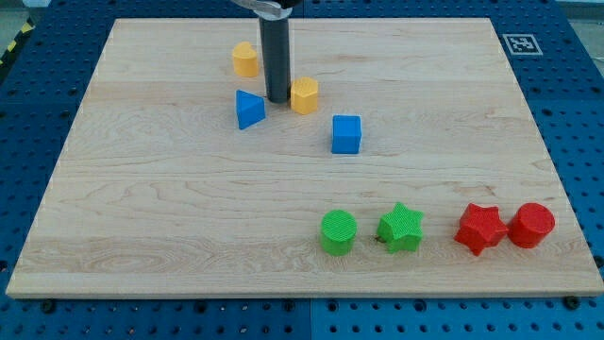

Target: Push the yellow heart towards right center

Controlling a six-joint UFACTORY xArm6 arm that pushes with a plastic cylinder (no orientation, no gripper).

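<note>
A yellow block with a rounded top, which looks like the heart (245, 59), sits near the view's top, left of the rod. A second yellow block, angular like a pentagon (304, 95), lies lower and to the right. My tip (277, 99) rests on the board between the yellow pentagon and a blue triangle (249, 109), right beside the pentagon's left side. The tip is below and to the right of the heart, and apart from it.
A blue cube (346, 134) lies right of and below the pentagon. Along the view's bottom right stand a green cylinder (338, 232), a green star (400, 228), a red star (479, 228) and a red cylinder (531, 225). The wooden board (142, 217) ends in blue pegboard.
</note>
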